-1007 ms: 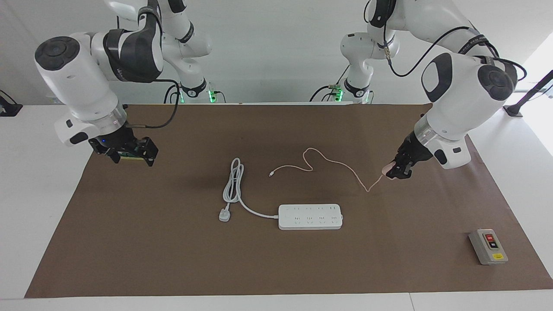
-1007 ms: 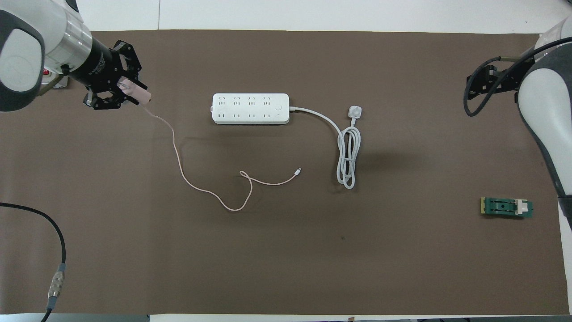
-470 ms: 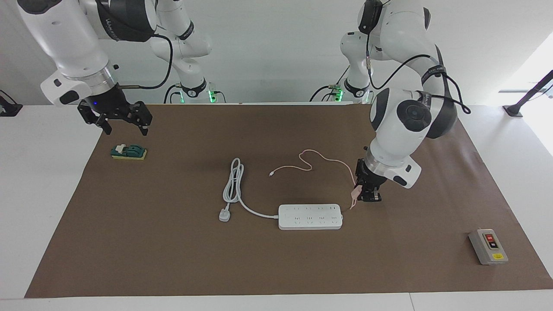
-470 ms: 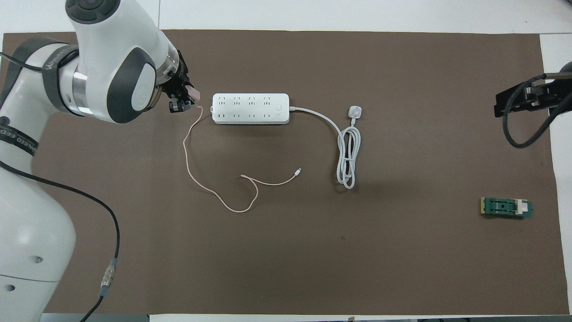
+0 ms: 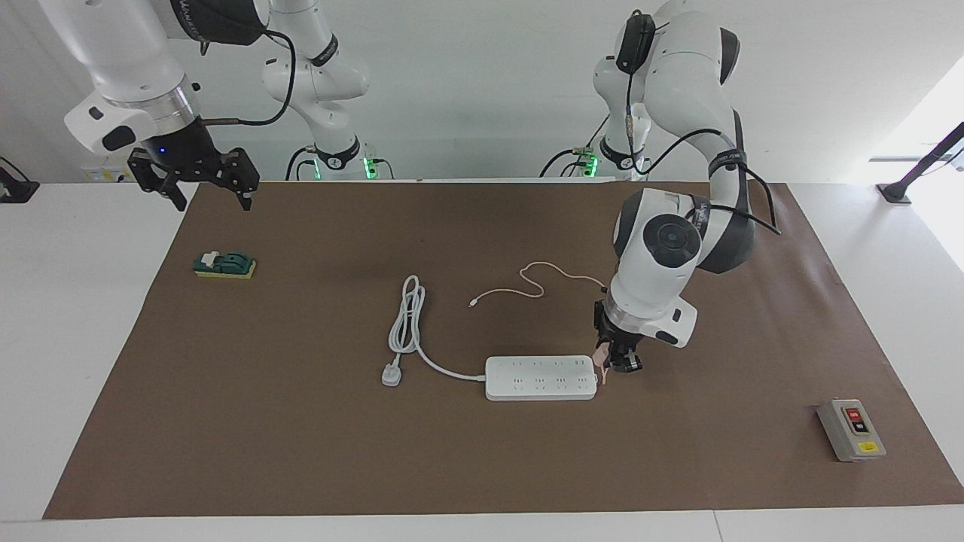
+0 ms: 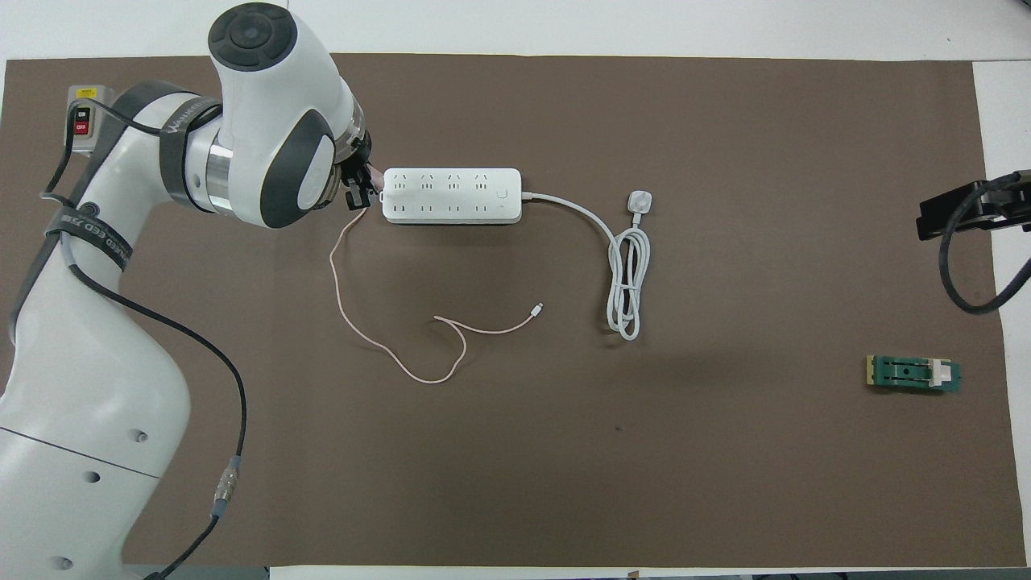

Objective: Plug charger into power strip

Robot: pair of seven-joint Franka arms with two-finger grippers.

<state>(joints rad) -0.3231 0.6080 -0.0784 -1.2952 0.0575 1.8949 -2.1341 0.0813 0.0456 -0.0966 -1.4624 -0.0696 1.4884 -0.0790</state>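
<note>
The pale pink charger (image 5: pixel 601 354) is clamped in the left gripper (image 5: pixel 619 364), low at the power strip's (image 5: pixel 541 378) end toward the left arm; whether it touches the strip is unclear. Its thin pink cable (image 6: pixel 378 346) trails from the charger toward six o'clock in the overhead view, nearer the robots. The strip's white plug (image 5: pixel 391 374) lies at the strip's nine o'clock in the facing view. The right gripper (image 5: pixel 194 182) hangs with jaws wide over the mat's (image 5: pixel 482 467) edge, the green block (image 5: pixel 224 265) at its five o'clock.
</note>
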